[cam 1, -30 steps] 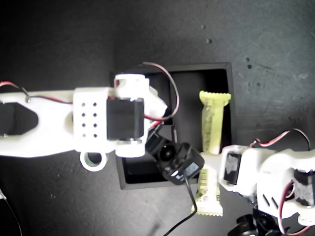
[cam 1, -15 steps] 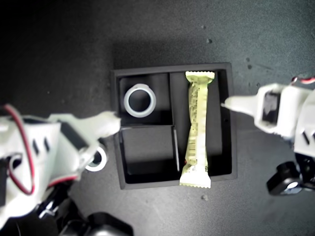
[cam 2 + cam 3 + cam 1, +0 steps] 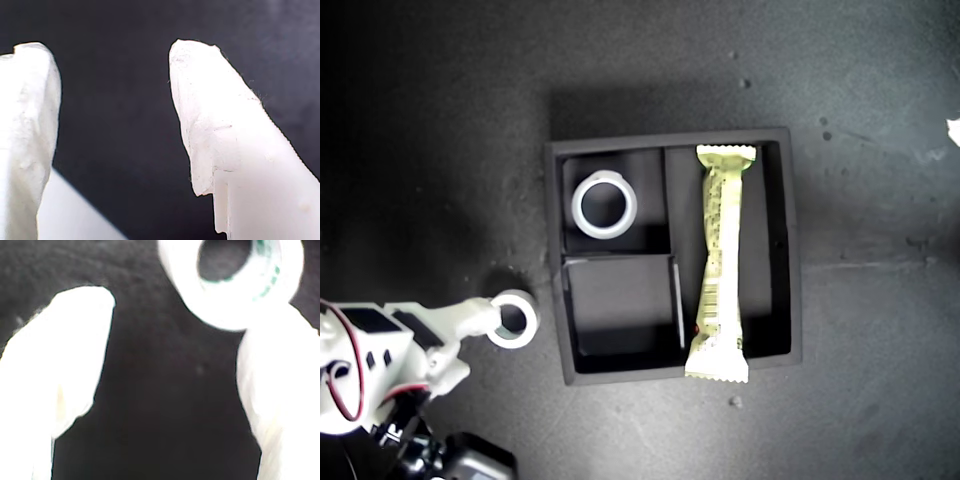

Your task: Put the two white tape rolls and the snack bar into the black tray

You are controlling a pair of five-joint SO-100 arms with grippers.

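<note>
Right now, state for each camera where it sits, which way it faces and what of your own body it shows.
Exterior view: overhead, facing straight down on the black tray, the snack bar and one tape roll inside it; my second gripper shows at the exterior view's lower left.
First wrist view: on my first gripper, facing dark surface between open jaws.
Second wrist view: on my second gripper, facing the smaller tape roll.
Shared: the exterior and second wrist views both show that smaller roll outside the tray.

Robot test bench, dark mat (image 3: 440, 120)
</note>
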